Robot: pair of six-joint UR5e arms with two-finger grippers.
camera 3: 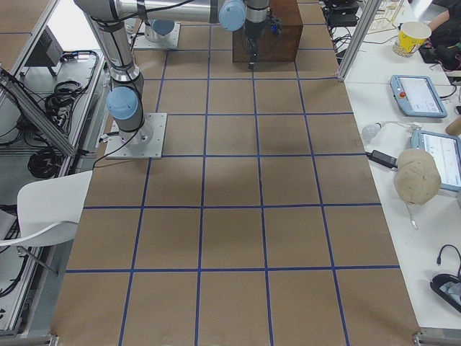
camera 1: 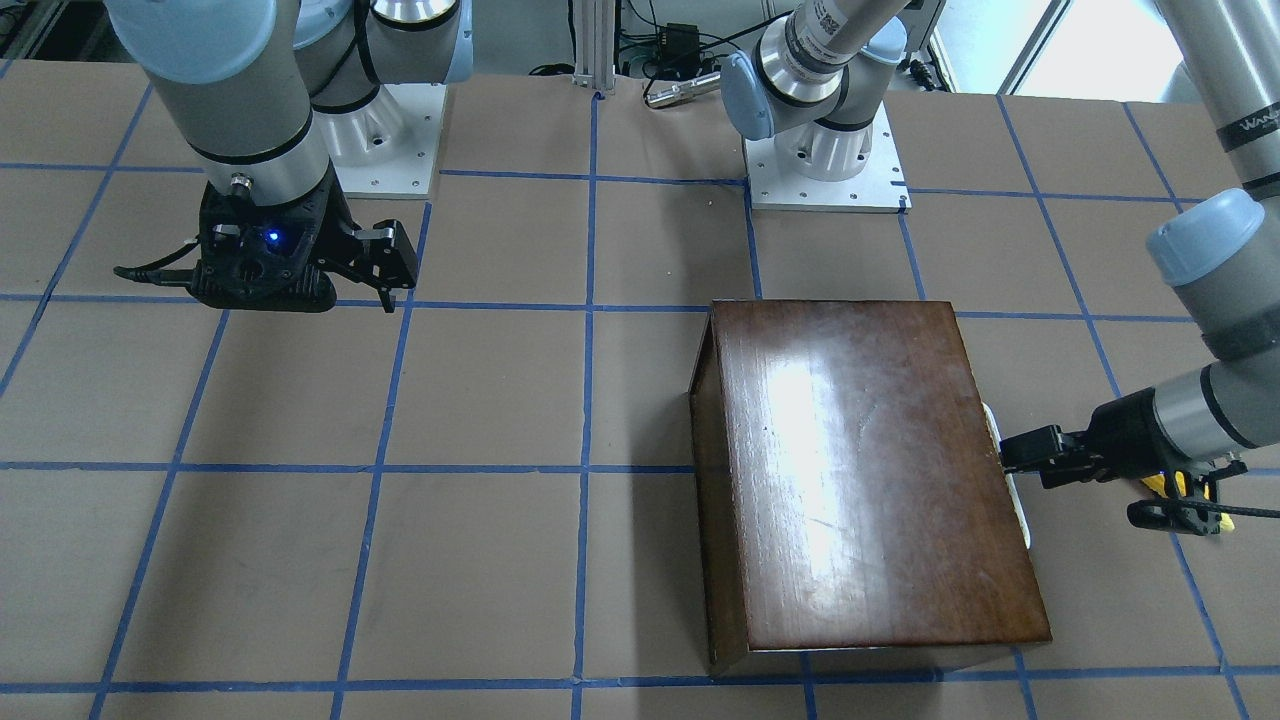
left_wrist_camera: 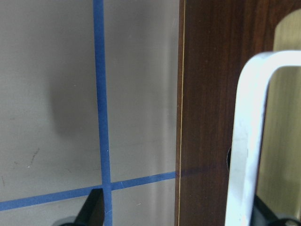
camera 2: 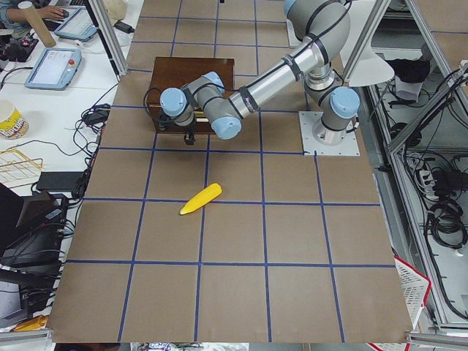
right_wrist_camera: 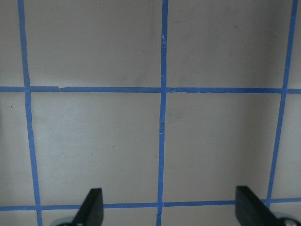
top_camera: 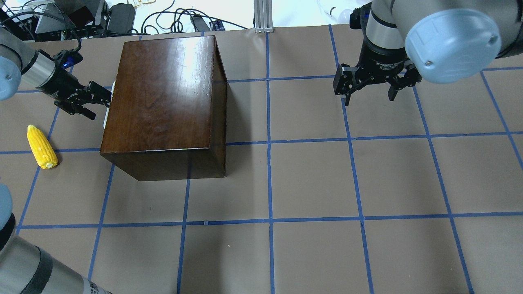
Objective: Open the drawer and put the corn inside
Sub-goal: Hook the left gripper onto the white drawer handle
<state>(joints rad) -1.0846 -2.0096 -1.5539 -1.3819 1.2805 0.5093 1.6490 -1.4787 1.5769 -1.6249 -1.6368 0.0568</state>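
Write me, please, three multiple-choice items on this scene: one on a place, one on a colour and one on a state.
1. Where is the corn?
A. On top of the box.
B. On the table, apart from the box.
C. In the right gripper.

2. What colour is the box's handle?
A. White.
B. Red.
C. Black.

3. How is the right gripper?
A. Shut on the corn.
B. Open, holding nothing.
C. Shut on the handle.

Key:
1 B, the overhead view shows it lying on the table.
2 A, the left wrist view shows a white bar.
3 B, the right wrist view shows it spread wide over bare table.
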